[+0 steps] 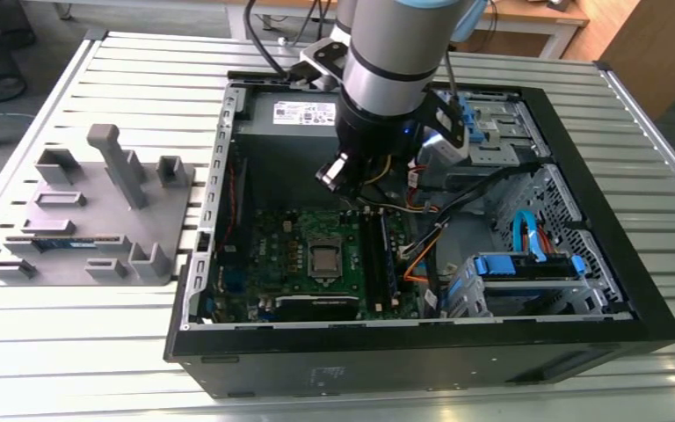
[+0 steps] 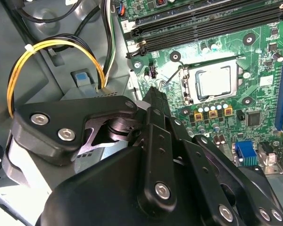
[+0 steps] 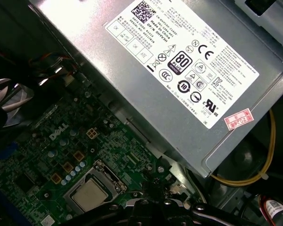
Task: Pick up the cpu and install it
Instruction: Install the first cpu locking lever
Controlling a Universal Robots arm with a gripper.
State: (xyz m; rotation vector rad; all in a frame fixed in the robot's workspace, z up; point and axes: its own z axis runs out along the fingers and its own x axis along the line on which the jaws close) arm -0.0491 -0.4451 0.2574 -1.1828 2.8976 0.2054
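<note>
Toward the exterior view's left edge of the slatted metal bench point(image 1: 91, 343), a grey fixture tray point(image 1: 97, 220) with upright posts lies just beside the open computer case point(image 1: 431, 352). Inside the case the green motherboard point(image 1: 302, 255) lies flat, and the cpu point(image 1: 324, 258) sits in its socket near the board's middle, silver top facing up. The arm point(image 1: 390, 79) reaches down into the case, and its hand point(image 1: 355, 180) hangs above the board, apart from the cpu, beside the grey power supply point(image 1: 302, 119) at the case's far wall.

In the second wrist view the hand point(image 2: 153, 94) tapers to a dark tip over the board, with nothing visibly between the fingers; they are fully shut. The cpu point(image 2: 216, 80) lies framed by its socket bracket, and yellow cables point(image 2: 52, 47) loop nearby.

The first wrist view gives the power supply's white label point(image 3: 179, 52) and the cpu point(image 3: 90, 195) close to the picture's lower edge.
</note>
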